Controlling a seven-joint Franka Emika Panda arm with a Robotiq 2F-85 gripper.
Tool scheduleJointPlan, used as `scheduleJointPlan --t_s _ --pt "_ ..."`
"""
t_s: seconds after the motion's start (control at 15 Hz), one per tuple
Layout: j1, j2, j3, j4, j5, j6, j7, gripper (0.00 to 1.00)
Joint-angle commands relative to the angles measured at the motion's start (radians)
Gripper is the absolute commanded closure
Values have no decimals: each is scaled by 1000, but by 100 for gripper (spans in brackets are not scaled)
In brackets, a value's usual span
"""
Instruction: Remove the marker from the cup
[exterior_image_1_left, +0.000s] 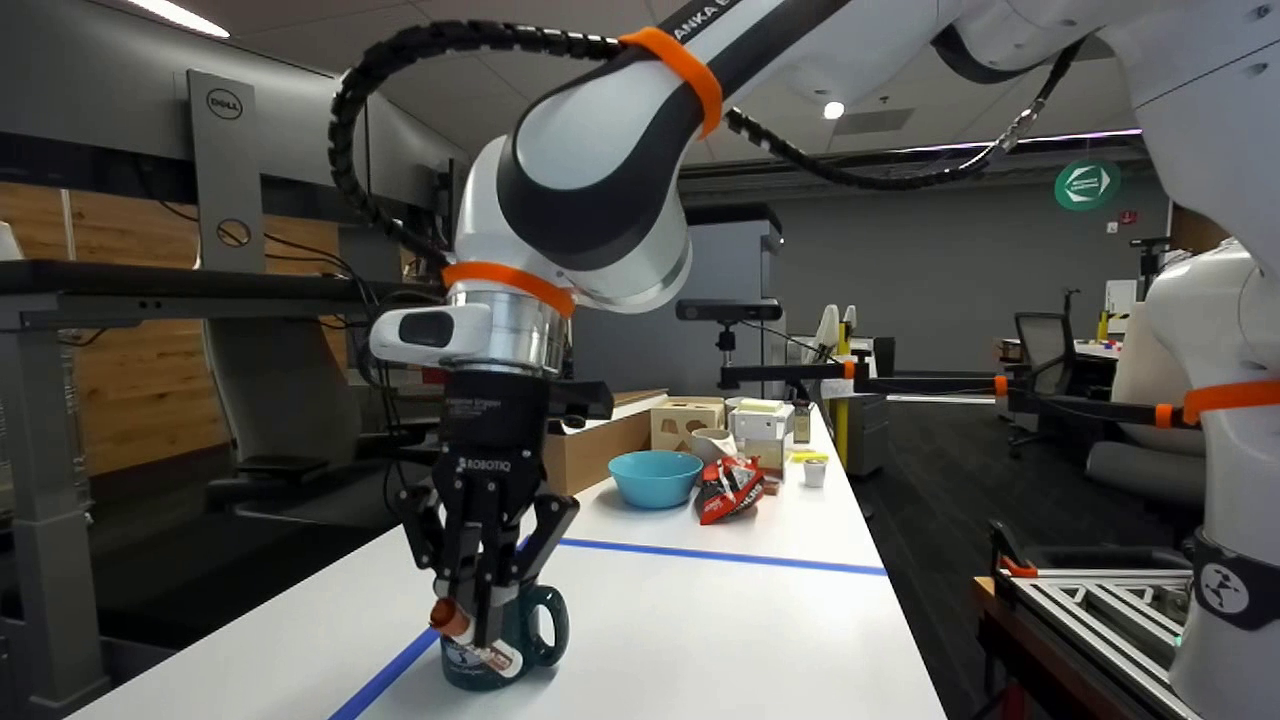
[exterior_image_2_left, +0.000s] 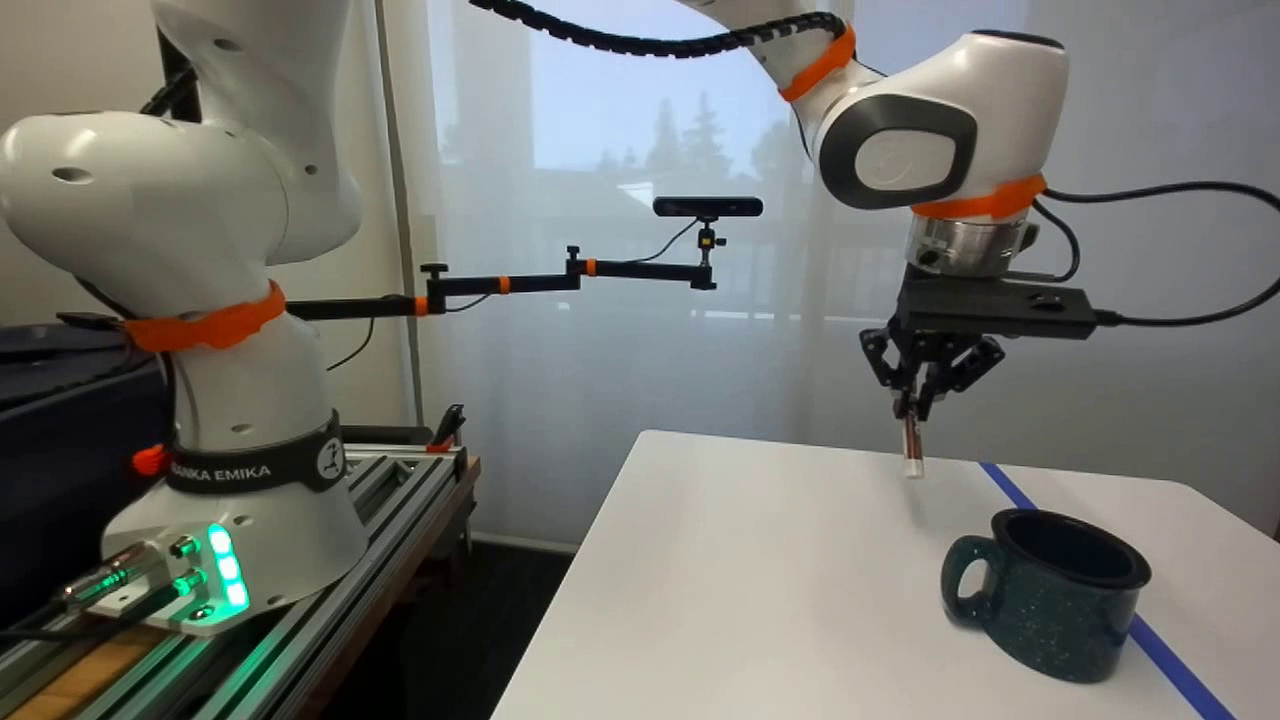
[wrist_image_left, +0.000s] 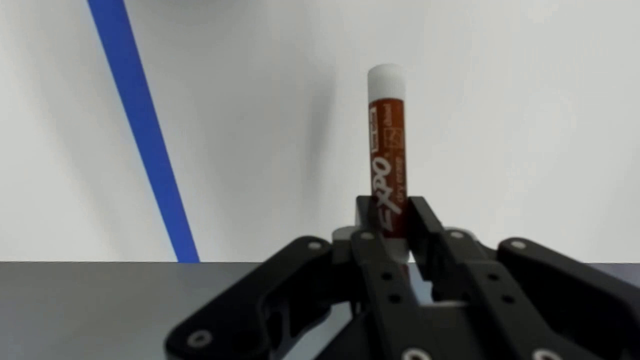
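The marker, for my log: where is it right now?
In an exterior view, the marker is right of centre, clamped in the pincer above the table, up and left of the dark mug.

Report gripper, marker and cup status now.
Gripper shut on marker. Marker clear of cup, aloft over table. Cup upright, nothing seen in the way.

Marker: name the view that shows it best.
The wrist view: the marker shows large, EXPO lettering readable, though the gripper mostly hides its gripped end. An exterior view shows its reddish cap and lower end, a finger crossing between. In an exterior view it is small, only its lower part clear below the gripper.
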Motion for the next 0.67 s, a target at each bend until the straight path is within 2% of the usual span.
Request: scheduleJointPlan --t_s 0.0,0.6 --pt "24 32 -12 -21 -45 0 -23 95" --pt "67 160 -18 30 -247 -11 -30 95"
